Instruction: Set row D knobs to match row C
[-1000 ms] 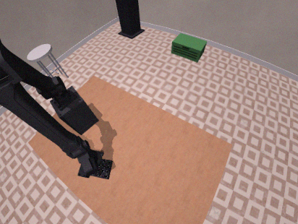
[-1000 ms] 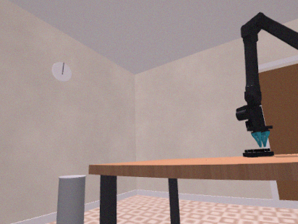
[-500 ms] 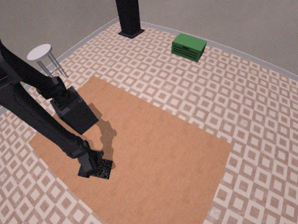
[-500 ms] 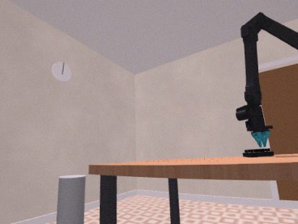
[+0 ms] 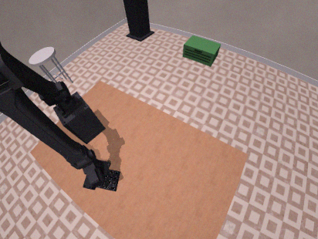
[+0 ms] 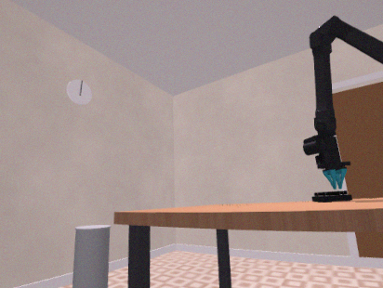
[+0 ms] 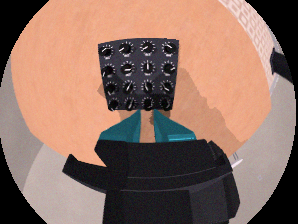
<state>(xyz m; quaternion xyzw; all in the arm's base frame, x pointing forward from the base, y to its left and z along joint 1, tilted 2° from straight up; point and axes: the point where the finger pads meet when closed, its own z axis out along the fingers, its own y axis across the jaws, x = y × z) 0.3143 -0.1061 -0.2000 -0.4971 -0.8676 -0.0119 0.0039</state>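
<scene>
"Where's the knob box [image 5: 114, 189] [image 6: 331, 199] [image 7: 114, 79]?"

"On the table [image 5: 166, 154] [image 6: 242, 218] [image 7: 55, 75], below the gripper [image 6: 336, 188] [image 7: 147, 113]; jaws slightly parted, holding nothing."

"Handling?"

"Knobs small, probably stiff, slippery; pinch opposite sides, centred; nearest row's lines are hard to read."

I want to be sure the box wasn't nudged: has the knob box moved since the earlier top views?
No shift shows: the knob box lies at the same place on the tabletop.
</scene>
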